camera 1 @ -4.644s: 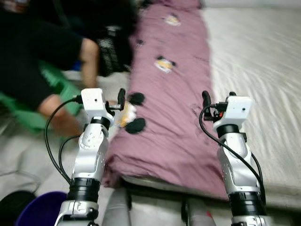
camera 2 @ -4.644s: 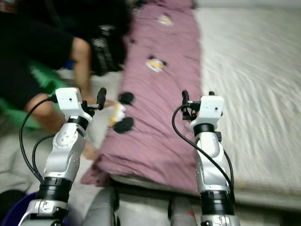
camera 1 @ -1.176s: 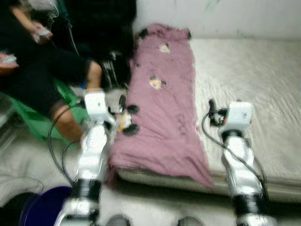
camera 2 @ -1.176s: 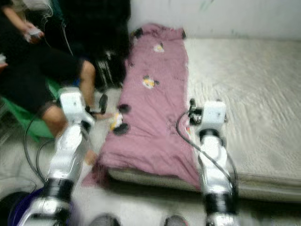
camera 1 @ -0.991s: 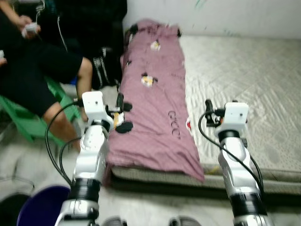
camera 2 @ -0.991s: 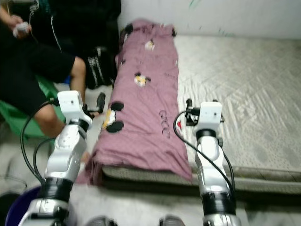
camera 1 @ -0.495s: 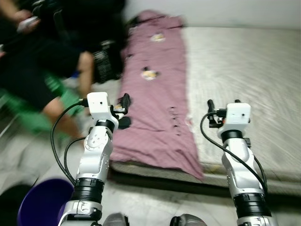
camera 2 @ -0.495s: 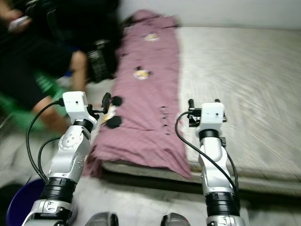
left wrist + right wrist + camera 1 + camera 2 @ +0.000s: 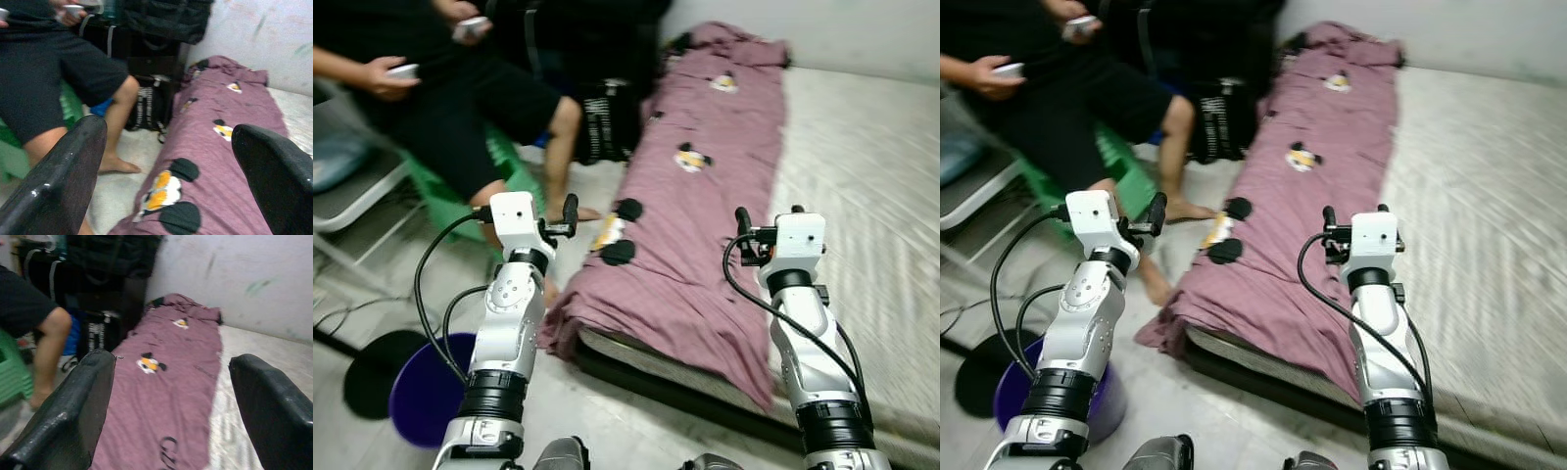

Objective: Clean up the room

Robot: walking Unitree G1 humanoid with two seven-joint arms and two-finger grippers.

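Bed: a bare grey mattress (image 9: 881,186) runs away from the robot towards the far wall, low to the floor.
Blanket: a mauve blanket (image 9: 705,215) with cartoon-mouse prints lies in a long strip along the mattress's left edge, from the far end to the near corner, where its hem spills over the side towards the floor. It looks roughly laid out, not folded.
Left gripper: the left gripper (image 9: 168,161) is raised over the floor just beside the mattress's left edge, fingers spread wide with nothing between them; the wrist view looks straight through the gap onto the blanket.
Right gripper: the right gripper (image 9: 171,401) is raised above the near part of the mattress, by the blanket's right border, also wide apart and holding nothing.
Person: a person (image 9: 460,88) in dark clothes sits on a green stool (image 9: 460,201) to the left of the bed, small objects in both hands, a bare foot on the floor near the blanket's edge.
Other things: a dark backpack (image 9: 607,122) stands on the floor by the bed's left side; a purple tub (image 9: 426,387) sits on the floor by the robot's left arm.
Progress: early, in my judgement. Nothing is gripped, and the blanket's hanging near end and the floor clutter are left to deal with.
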